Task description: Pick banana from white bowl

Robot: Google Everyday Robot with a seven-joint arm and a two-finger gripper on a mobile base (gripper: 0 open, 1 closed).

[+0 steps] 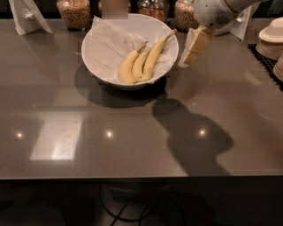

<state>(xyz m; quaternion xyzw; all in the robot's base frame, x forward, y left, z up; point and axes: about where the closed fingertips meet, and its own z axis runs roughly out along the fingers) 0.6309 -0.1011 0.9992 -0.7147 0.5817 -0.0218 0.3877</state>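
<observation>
The white bowl (101,62), wide and lined with crumpled white paper, stands at the back centre of the dark table. Three bananas lie in its right half. The banana (155,54) is the longest and slimmest, on the right, with its thin stem pointing up-right over the rim. A small greenish banana (139,67) and a fatter yellow banana (125,69) lie to its left. My gripper (193,47) hangs just right of the bowl's rim, above the table, pointing down-left. It holds nothing and is apart from the banana.
Several glass jars of grain (74,12) stand along the back edge behind the bowl. A white paper item (27,16) is at the back left. Stacked off-white dishes (272,39) sit at the right edge on a black mat.
</observation>
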